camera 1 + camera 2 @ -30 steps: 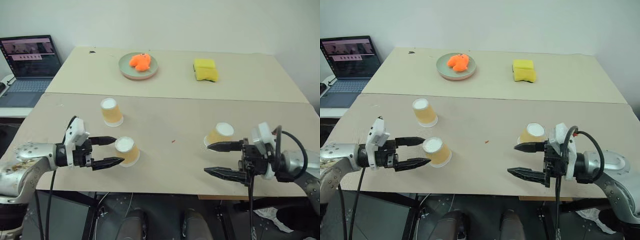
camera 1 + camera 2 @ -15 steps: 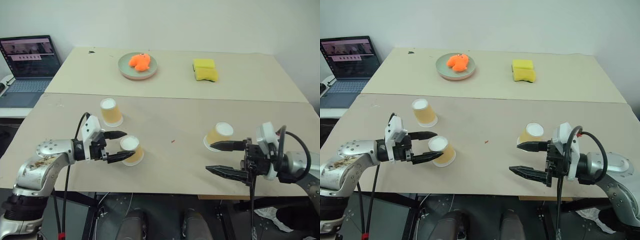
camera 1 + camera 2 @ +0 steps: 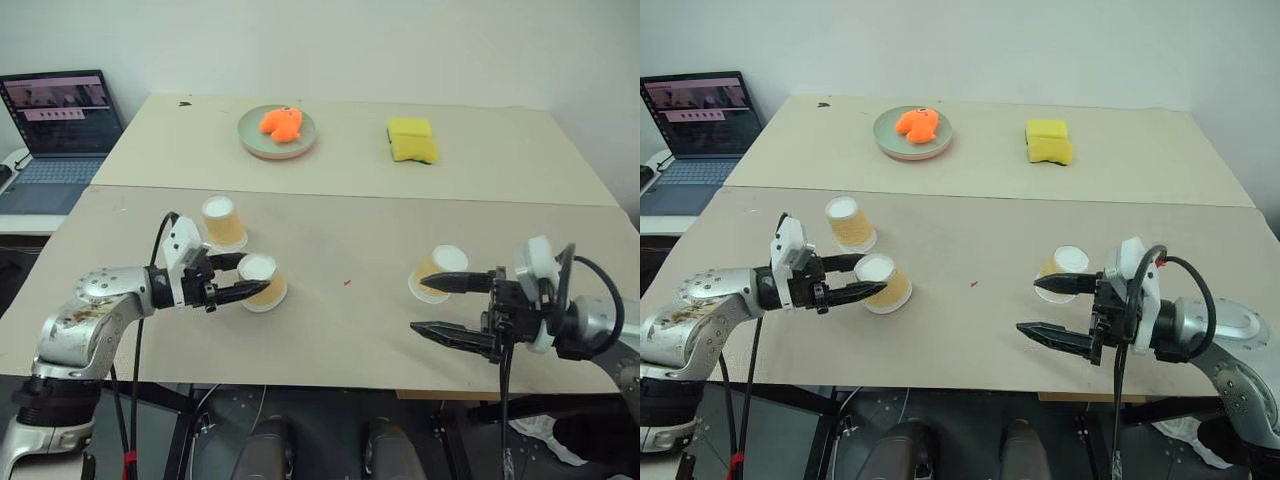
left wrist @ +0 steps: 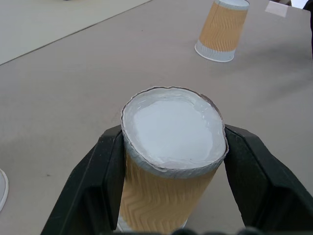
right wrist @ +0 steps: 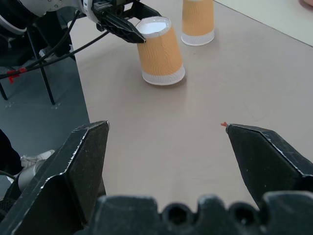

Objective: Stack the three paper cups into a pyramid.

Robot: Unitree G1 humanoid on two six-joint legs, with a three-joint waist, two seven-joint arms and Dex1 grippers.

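Three tan paper cups stand upside down on the table. My left gripper (image 3: 248,276) is shut on the near-left cup (image 3: 264,281), with a black finger (image 4: 110,166) pressed to each side just under its white base; the cup (image 5: 159,54) leans a little. A second cup (image 3: 223,222) stands just behind it. The third cup (image 3: 440,272) is at the right, with my right gripper (image 3: 428,305) open beside it on the near side, nothing between its fingers (image 5: 83,161). That cup (image 4: 224,29) also shows far off in the left wrist view.
At the table's back are a green plate (image 3: 250,140) holding an orange toy and two yellow sponge blocks (image 3: 412,140). A laptop (image 3: 60,125) sits off the table's left side. A seam (image 3: 400,198) crosses the table; the front edge lies just below both grippers.
My left gripper moved in around the near-left cup and closed on it, nudging it slightly away and to the right. The right gripper stayed open in about the same place.
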